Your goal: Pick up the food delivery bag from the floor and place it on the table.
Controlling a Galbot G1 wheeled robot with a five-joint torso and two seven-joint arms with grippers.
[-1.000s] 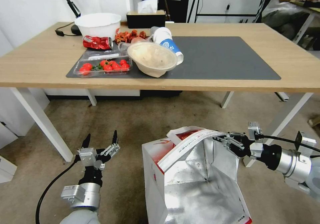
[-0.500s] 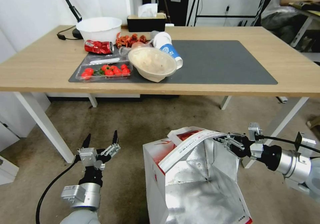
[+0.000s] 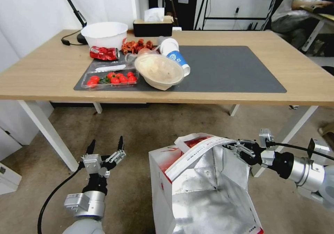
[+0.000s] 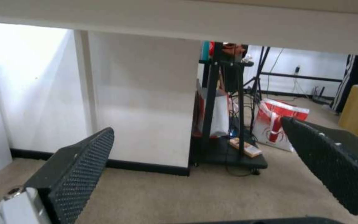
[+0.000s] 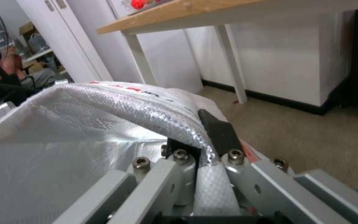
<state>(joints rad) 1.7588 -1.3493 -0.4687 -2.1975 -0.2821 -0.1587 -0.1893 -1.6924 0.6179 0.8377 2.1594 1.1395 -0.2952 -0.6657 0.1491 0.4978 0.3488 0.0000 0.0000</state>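
Brownish-grey carpet floor (image 3: 146, 129) spreads under a wide light-wood worktop (image 3: 45, 70) on white legs, with a dark grey mat (image 3: 229, 68) across its middle. A little below the head view's middle, right of centre, the right pincer (image 3: 233, 146) is clamped on the white strap handle (image 3: 195, 154) of the food delivery bag (image 3: 201, 188); the right wrist view shows the woven strap (image 5: 154, 109) pinched tight between the two black fingers (image 5: 218, 130). Below and to the left of that pincer the bag stands with its mouth open, silver foil lining showing, red and white outer wall facing the left arm; whether its base touches the carpet cannot be told. Well to the left of the bag, the left pincer (image 3: 105, 149) hangs above the carpet with its fingers spread wide and nothing between them, its ribbed black pads (image 4: 79, 168) pointing under the worktop. Far ahead of both pincers, on the left part of the mat, sit a clear tray of cherry tomatoes (image 3: 110, 79), a crushed red can (image 3: 103, 53), a lidded beige bowl (image 3: 159, 70), a tipped white paper cup (image 3: 174, 51), and behind them a white tub (image 3: 103, 34) and a black tissue box (image 3: 153, 25).
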